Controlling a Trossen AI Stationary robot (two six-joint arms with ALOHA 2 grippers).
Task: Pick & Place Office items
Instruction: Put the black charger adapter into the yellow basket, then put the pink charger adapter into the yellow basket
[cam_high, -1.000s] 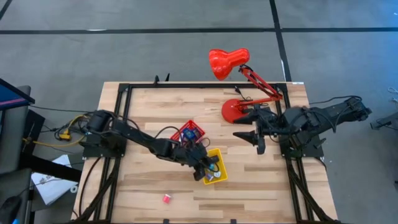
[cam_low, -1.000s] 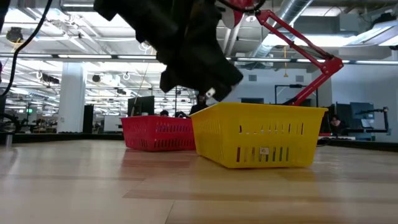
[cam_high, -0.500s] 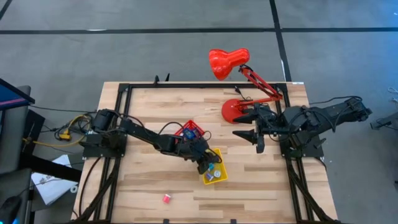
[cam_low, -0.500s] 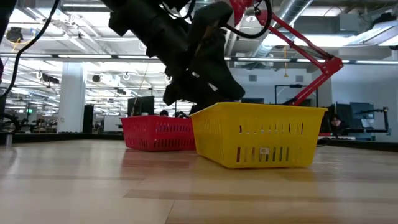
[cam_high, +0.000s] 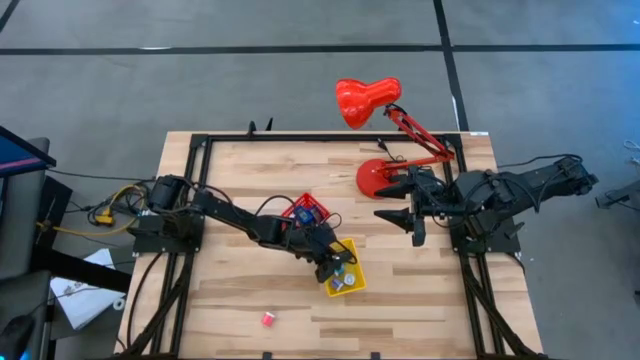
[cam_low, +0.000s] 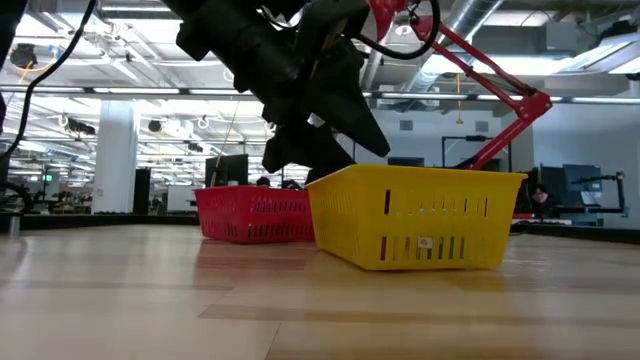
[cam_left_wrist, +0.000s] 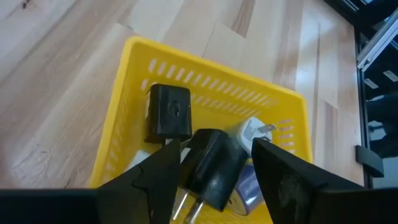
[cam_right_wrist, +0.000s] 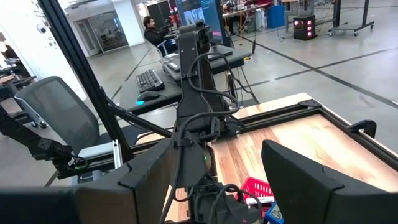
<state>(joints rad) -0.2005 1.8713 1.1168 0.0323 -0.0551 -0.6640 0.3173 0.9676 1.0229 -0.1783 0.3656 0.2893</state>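
Left end effector (cam_high: 334, 272) sits over the yellow tray (cam_high: 355, 278), centre-low in the high view, fingers part open, holding nothing. In the left wrist view the yellow tray (cam_left_wrist: 134, 68) holds a black plug adapter (cam_left_wrist: 213, 167) between the fingers, a black block (cam_left_wrist: 170, 112) by the tray's wall, a white plug piece (cam_left_wrist: 254, 131) and a bluish item (cam_left_wrist: 245, 188). Red tray (cam_high: 297, 211) sits just off the yellow tray's upper-left side, with a blue item (cam_high: 311, 214) inside. 1 pink piece (cam_high: 268, 320) lies alone on the bench (cam_high: 230, 300), lower left. Right end effector (cam_high: 417, 236) waits right of centre near the red lamp (cam_high: 368, 100), fingers apart, empty.
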